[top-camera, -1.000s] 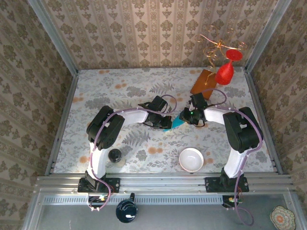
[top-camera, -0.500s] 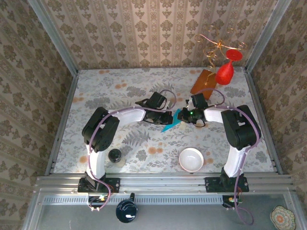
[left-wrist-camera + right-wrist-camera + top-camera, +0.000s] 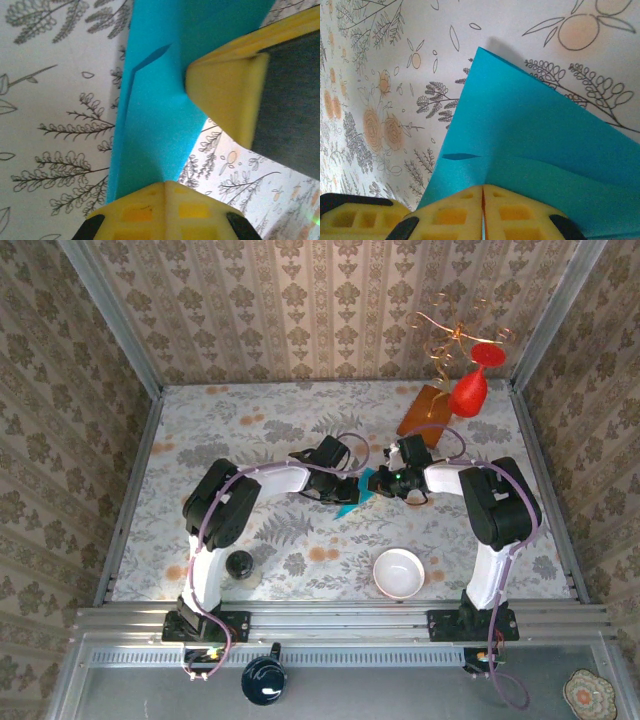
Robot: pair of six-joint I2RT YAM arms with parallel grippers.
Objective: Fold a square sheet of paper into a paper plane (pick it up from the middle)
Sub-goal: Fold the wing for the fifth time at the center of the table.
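Note:
The teal-blue sheet of paper [image 3: 352, 503] is folded into a narrower, layered strip and lies between my two grippers at mid-table. I cannot tell whether it has a paper plane's pointed shape. My left gripper [image 3: 347, 487] is shut on one end. In the left wrist view the paper [image 3: 160, 100] runs down into the closed yellow pads [image 3: 150, 210] of the left gripper [image 3: 165, 183]. My right gripper [image 3: 379, 483] is shut on the other end. In the right wrist view the paper [image 3: 535, 130] fans out from the right gripper [image 3: 483, 187], with folded layers showing.
A white bowl [image 3: 399, 572] sits at the front right. An orange-brown board [image 3: 421, 412] and a red glass-shaped ornament [image 3: 468, 390] stand at the back right. A dark round object [image 3: 239, 563] is by the left arm's base. Metal-framed walls enclose the floral table [image 3: 220, 430].
The right gripper has closed onto the paper. The left gripper has shifted slightly, bringing the two grippers closer together, and the paper strip is still down at the table between them.

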